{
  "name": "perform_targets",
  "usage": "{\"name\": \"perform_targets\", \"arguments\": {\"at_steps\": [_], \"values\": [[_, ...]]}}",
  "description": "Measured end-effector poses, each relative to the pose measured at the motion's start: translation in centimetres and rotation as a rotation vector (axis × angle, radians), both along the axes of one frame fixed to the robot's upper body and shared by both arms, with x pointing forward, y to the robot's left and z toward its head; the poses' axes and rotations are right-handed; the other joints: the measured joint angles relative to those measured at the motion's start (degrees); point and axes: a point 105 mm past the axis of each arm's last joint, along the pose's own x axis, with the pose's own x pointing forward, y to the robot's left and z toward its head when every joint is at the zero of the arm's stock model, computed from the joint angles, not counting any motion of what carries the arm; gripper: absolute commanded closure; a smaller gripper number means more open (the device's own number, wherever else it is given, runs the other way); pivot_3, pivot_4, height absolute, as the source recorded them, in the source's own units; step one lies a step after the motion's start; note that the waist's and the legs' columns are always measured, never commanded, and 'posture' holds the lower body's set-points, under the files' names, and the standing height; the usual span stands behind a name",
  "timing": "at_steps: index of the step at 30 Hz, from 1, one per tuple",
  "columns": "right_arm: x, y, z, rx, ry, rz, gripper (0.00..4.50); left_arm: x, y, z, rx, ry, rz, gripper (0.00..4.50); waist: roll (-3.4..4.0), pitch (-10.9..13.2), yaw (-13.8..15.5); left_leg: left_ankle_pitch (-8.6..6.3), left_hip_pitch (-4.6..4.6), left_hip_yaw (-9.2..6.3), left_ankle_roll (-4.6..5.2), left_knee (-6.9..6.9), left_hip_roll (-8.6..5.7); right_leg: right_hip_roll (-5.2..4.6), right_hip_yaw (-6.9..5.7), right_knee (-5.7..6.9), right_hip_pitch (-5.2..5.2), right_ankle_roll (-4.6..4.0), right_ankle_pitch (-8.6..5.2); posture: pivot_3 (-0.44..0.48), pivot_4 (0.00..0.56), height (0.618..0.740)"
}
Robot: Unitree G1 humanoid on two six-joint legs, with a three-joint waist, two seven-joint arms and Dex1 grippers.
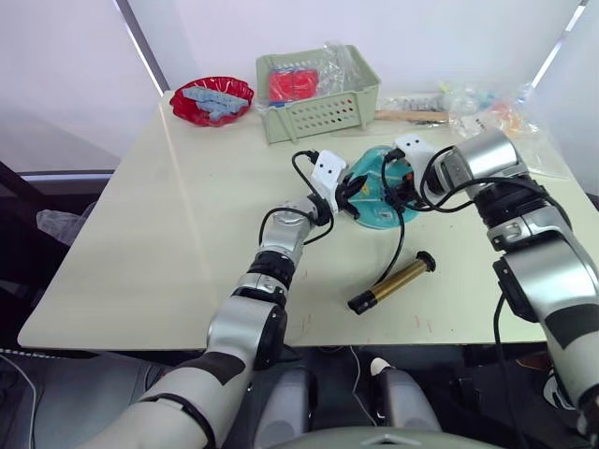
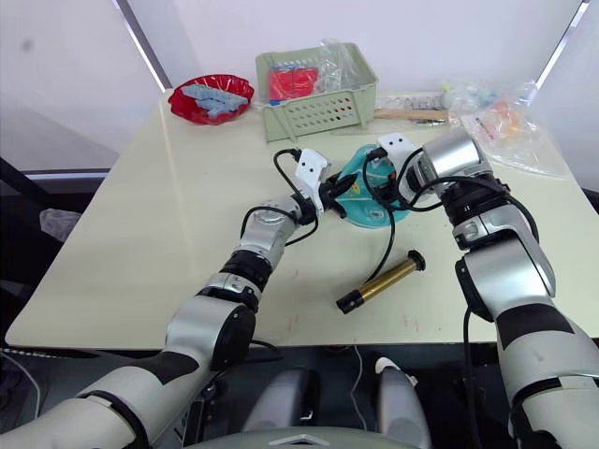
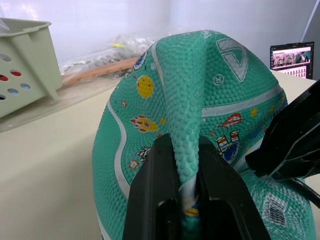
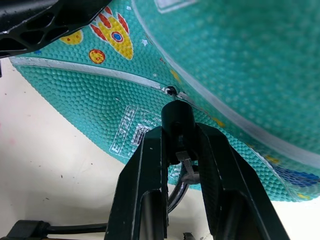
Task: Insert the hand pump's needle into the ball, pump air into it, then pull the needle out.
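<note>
White triangle logo on ball (image 3: 210, 130), barcode label patch (image 4: 131, 131), its print unreadable

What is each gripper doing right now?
Left gripper: shut on a pinched fold of the ball.
Right gripper: shut on the hose end.

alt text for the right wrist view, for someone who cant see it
The right gripper holds the black hose end against the teal ball, right at a small valve hole beside a white label patch. The ball is soft and creased, and lies on a pale table.
</note>
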Motion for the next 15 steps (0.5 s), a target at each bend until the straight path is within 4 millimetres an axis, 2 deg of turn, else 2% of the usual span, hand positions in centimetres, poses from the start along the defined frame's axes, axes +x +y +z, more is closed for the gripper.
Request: {"name": "perform_targets", "arguments": {"at_steps": [15], "values": [[0.13, 0.73, -0.68, -0.060, -0.012, 0.068, 4.19, 0.09, 0.16, -0.39, 0.004, 0.018, 0.010, 4.48, -0.09, -0.5, -0.1, -0.01, 0.21, -0.02, -0.01, -0.10, 0.00, 0.01, 0.01, -0.02, 0.08, -0.03, -0.02, 0.000, 0.150, 0.737]]}}
